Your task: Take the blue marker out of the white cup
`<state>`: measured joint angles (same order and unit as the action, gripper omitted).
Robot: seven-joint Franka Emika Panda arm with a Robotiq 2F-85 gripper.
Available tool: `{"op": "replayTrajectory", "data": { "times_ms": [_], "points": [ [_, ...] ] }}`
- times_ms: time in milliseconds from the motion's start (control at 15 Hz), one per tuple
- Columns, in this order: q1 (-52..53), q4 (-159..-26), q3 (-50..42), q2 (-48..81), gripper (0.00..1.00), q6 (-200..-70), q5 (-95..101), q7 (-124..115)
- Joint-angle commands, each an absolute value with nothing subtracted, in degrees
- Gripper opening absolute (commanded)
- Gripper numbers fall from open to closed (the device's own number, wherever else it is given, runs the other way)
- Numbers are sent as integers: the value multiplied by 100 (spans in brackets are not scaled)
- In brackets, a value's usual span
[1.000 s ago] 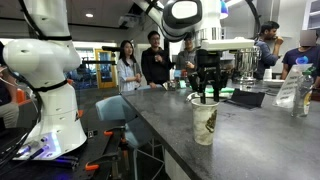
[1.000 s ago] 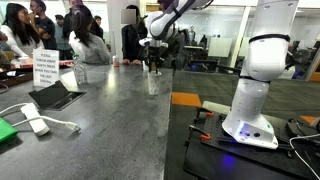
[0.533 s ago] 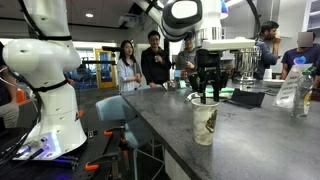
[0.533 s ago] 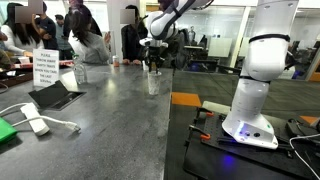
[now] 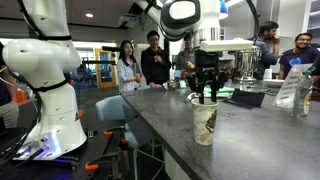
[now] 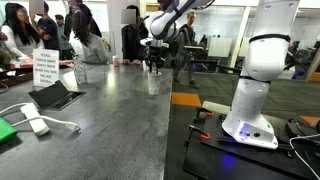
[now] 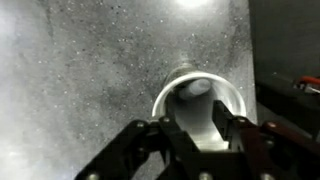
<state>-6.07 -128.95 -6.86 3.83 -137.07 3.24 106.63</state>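
Observation:
The white cup [image 5: 204, 123] stands upright on the grey speckled counter, and it also shows in an exterior view [image 6: 153, 84]. My gripper [image 5: 207, 95] hangs straight above it, fingertips about at the rim, as it also does in an exterior view [image 6: 153, 68]. In the wrist view I look down into the cup [image 7: 236, 100]. The gripper [image 7: 198, 125] is open, its two dark fingers [image 7: 224, 125] spread over the mouth with white cup wall between them. A pale grey blob [image 7: 193, 88] lies inside the cup. I cannot make out a dark blue marker.
A black tablet [image 6: 56, 95], a printed sign [image 6: 46, 68], a white cabled device [image 6: 35, 124] and a green object [image 6: 6, 130] lie on the counter. A clear container [image 5: 289, 94] and steel urns [image 5: 240, 60] stand behind. The robot base [image 6: 250, 100] is off the counter edge.

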Motion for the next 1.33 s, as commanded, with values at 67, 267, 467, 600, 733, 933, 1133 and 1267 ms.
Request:
{"op": "replayTrajectory", "data": {
  "times_ms": [67,267,467,600,733,933,1133,1267],
  "points": [
    [-725,-12979,-640,335,47,-13717,249,10822],
    [-734,-13055,-632,346,46,-13733,297,10844],
    [-719,-13071,-626,429,46,-13724,461,10777],
    [-707,-13044,-611,492,46,-13743,600,10721],
    [-692,-13039,-595,524,46,-13749,776,10680],
    [-649,-13048,-580,584,45,-13894,1230,10467],
    [-631,-13031,-527,698,44,-14049,1409,10311],
    [-632,-13029,-473,755,45,-14089,1396,10320]
  ]
}}
